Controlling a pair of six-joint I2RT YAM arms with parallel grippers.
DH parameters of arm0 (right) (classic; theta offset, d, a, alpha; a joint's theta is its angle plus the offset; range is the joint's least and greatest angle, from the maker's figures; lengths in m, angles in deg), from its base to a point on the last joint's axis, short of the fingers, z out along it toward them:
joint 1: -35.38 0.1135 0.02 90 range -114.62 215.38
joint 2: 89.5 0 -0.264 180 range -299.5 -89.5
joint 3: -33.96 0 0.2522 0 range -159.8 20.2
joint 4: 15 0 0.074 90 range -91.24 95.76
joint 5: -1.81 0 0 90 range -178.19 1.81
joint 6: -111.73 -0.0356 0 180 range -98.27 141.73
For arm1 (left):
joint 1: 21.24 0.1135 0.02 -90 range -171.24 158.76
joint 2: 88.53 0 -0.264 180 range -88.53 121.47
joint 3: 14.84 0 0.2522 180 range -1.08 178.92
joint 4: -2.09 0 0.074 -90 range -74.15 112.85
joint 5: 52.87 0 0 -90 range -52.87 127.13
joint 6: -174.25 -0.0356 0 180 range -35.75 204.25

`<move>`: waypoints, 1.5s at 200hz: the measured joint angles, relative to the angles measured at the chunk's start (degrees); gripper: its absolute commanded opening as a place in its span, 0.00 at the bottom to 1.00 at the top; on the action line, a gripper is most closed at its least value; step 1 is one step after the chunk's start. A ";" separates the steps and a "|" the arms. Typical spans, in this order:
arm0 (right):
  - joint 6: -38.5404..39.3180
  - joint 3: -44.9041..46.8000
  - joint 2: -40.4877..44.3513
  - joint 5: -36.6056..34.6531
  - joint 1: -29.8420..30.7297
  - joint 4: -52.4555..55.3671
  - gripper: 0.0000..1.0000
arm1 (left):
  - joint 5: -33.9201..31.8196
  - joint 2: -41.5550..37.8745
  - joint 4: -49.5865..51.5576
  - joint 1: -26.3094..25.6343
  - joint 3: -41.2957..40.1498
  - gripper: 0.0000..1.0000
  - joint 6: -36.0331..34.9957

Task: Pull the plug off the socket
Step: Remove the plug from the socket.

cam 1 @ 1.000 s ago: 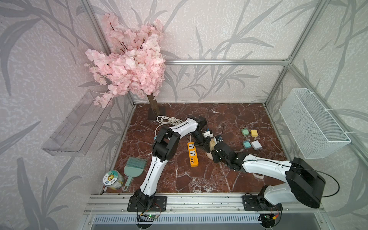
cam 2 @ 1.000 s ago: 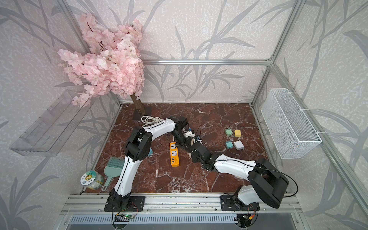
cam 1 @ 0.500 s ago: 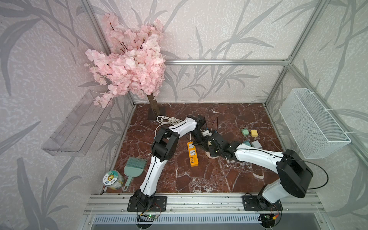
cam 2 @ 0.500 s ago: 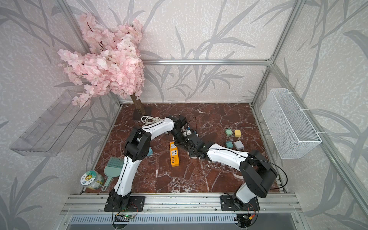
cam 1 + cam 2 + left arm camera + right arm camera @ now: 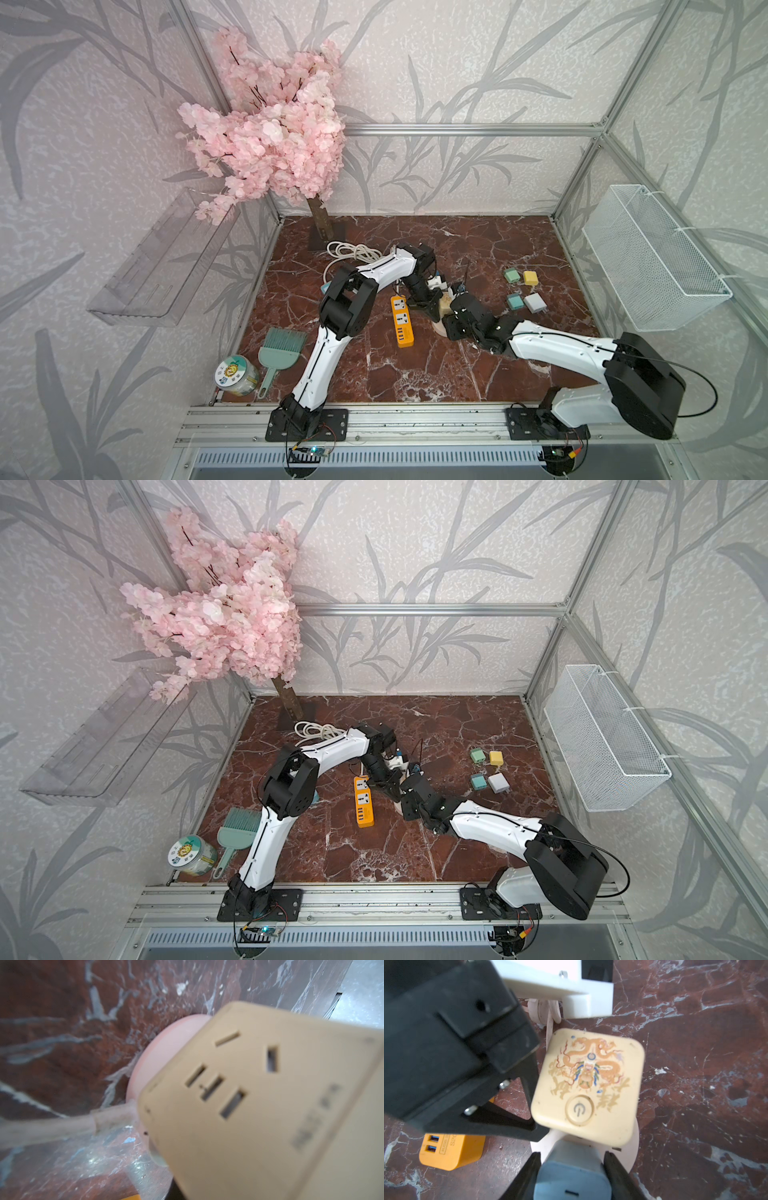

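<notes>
Socket cube [image 5: 588, 1086]: cream, with an orange-gold dragon motif touched in blue and green.
Base [image 5: 164, 1043]: pale pink.
Plug [image 5: 571, 1176]: grey-blue.
Power strip [image 5: 402, 320]: orange.
Floor [image 5: 478, 374]: dark red marble, white-veined.
Tree [image 5: 270, 137]: pink blossom.
Brush [image 5: 279, 353]: teal.
Walls [image 5: 457, 62]: grey leaf pattern on pale ground.

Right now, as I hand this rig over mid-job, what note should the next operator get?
Grippers: the left pincer is shut and empty, its tip against the side of the cream cube socket, apparently bracing it. The right pincer is closed on the grey-blue plug.
Things: the socket stands on its round pink base mid-table, beside the orange power strip. The plug meets the socket's side face.
Done: brace and grasp are set.
Left: pull the plug straight away from the socket. Whether its prongs have started to come out cannot be seen.
</notes>
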 measured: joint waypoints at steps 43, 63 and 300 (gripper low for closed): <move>0.94 -3.06 -1.60 0.00 -0.31 2.93 0.00 | -0.02 0.00 0.11 0.07 0.00 0.00 0.02; 0.26 -10.27 -6.27 1.25 -1.46 10.32 0.00 | -0.11 -0.02 0.17 0.61 0.02 0.00 0.00; 5.53 -11.41 5.20 -0.42 -1.20 7.28 0.00 | -1.11 -0.09 0.02 1.33 0.28 0.00 -0.09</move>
